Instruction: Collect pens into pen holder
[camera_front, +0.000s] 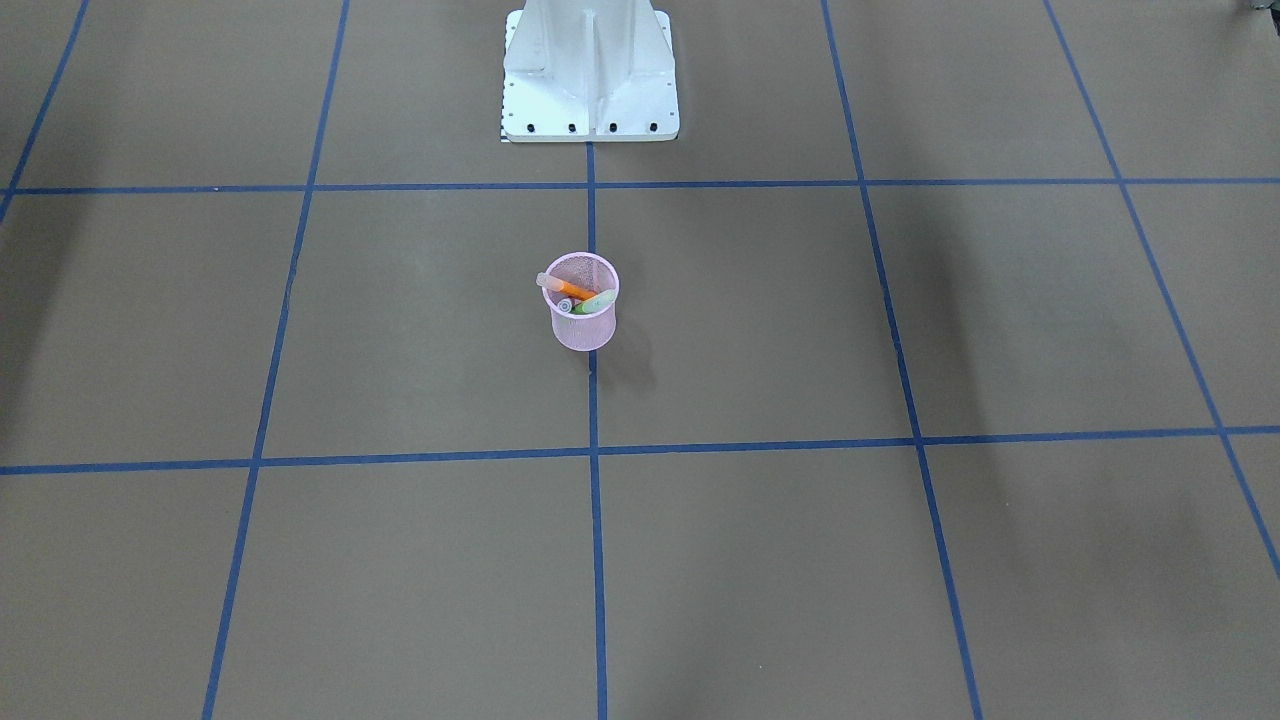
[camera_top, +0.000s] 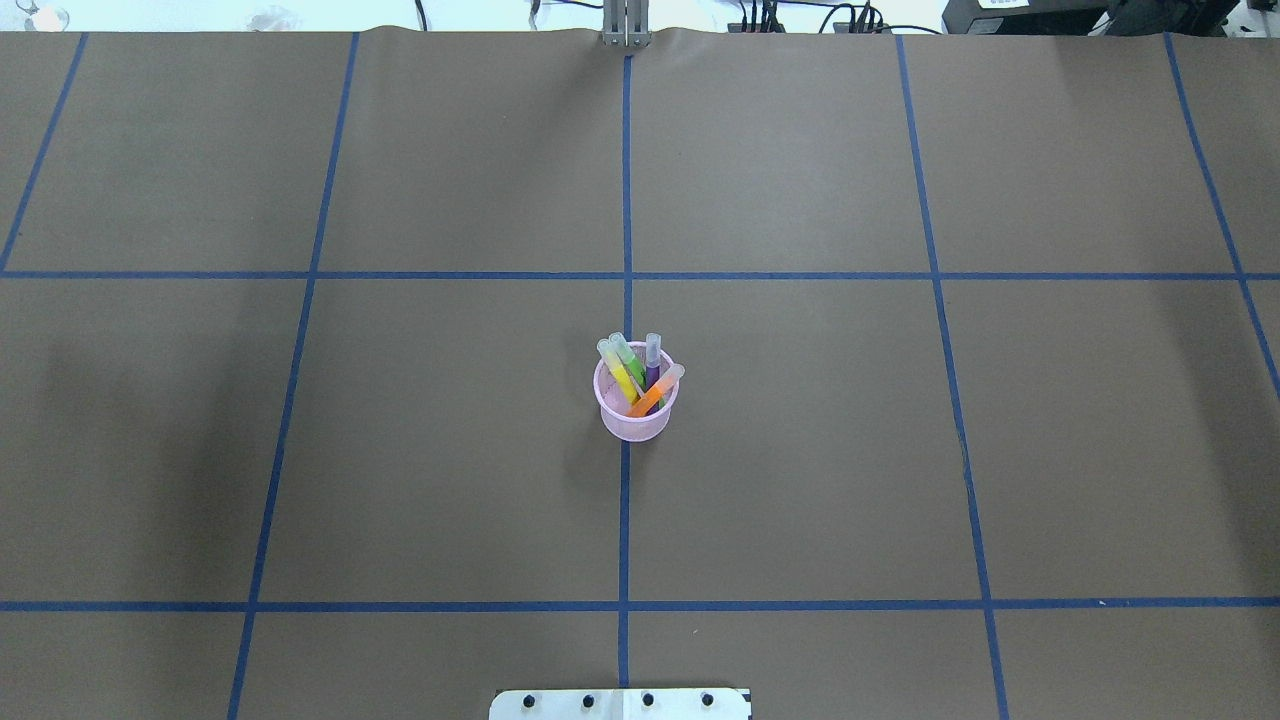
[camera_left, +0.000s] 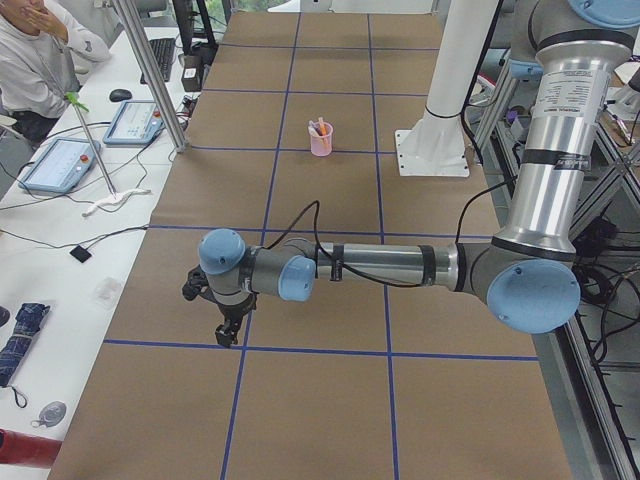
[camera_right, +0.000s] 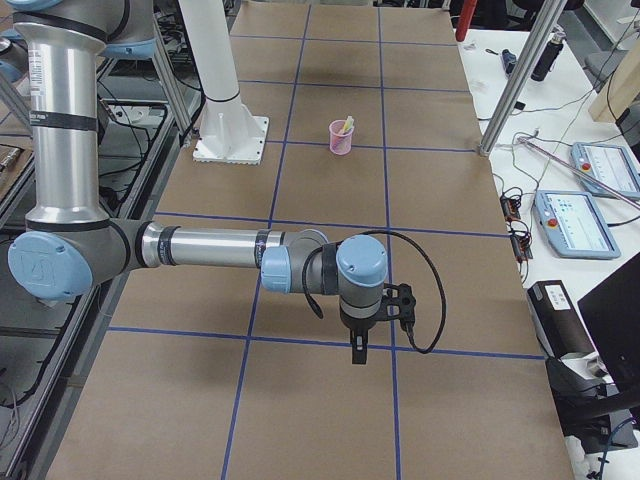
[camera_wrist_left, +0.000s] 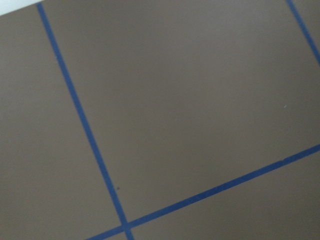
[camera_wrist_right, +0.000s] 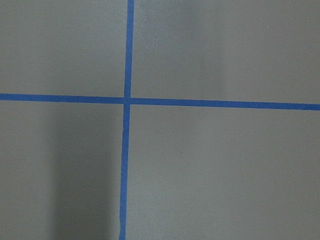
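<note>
Standing in pen holder (camera_top: 634, 425) at frame centre, four pens show overhead: yellow pen (camera_top: 620, 376), green pen (camera_top: 630, 362), purple pen (camera_top: 653, 366), orange pen (camera_top: 656, 392). Front view leaves purple, yellow unclear. Side views alone show left gripper (camera_left: 228, 334), right gripper (camera_right: 357, 352); both are empty, but we cannot tell jaw opening.

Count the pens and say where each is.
4, all in the pen holder: yellow pen and green pen leaning left, purple pen beside them, orange pen leaning right, in overhead view.
</note>
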